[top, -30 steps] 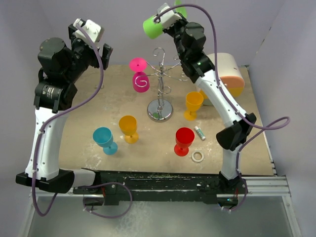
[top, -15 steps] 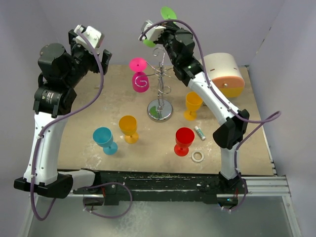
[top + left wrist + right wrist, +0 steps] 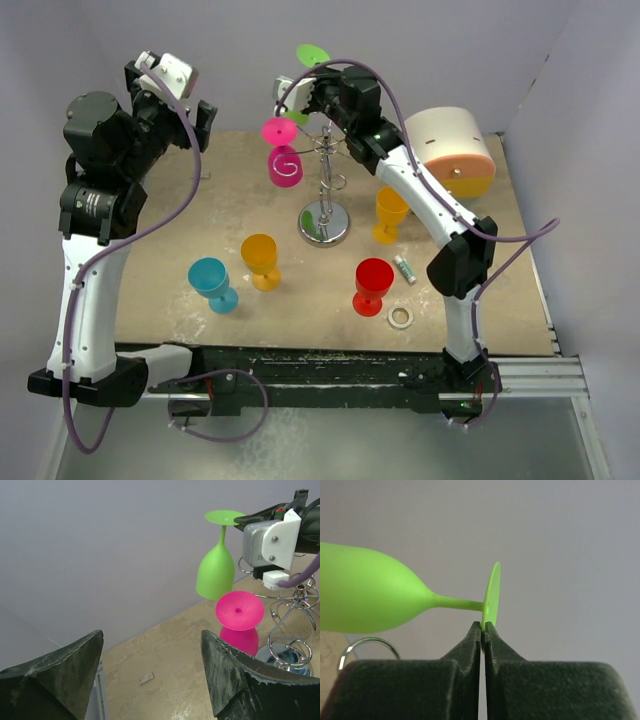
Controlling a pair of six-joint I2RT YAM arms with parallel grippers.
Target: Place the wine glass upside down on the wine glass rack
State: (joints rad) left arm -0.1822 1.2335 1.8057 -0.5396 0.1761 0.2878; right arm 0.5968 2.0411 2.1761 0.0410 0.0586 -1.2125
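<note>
i'm looking at the right gripper [image 3: 483,628] pinching the rim of the green wine glass [image 3: 216,572] foot, fingers pressed together on the thin disc. the glass is hanging inverted, foot up and bowl mouth down, raised in the air at the far side of the table [image 3: 200,215]. from the left wrist view it is sitting up and to the left of the wine glass rack [image 3: 324,225] top, its bowl just above the foot of the pink glass [image 3: 239,611]. i'm not able to tell whether it is touching any of the curled wire arms. the pink glass is hanging upside down on the left side of the rack.

the left gripper [image 3: 151,645] is hovering high over the far left of the table, jaws spread wide and holding nothing, facing the rack.

standing upright on the table i'm seeing a blue glass [image 3: 213,283], an orange glass [image 3: 260,260], a red glass [image 3: 373,285] and a yellow glass [image 3: 391,212], this last one just right of the rack base. a round white-and-orange box [image 3: 455,150] is sitting at the far right.
</note>
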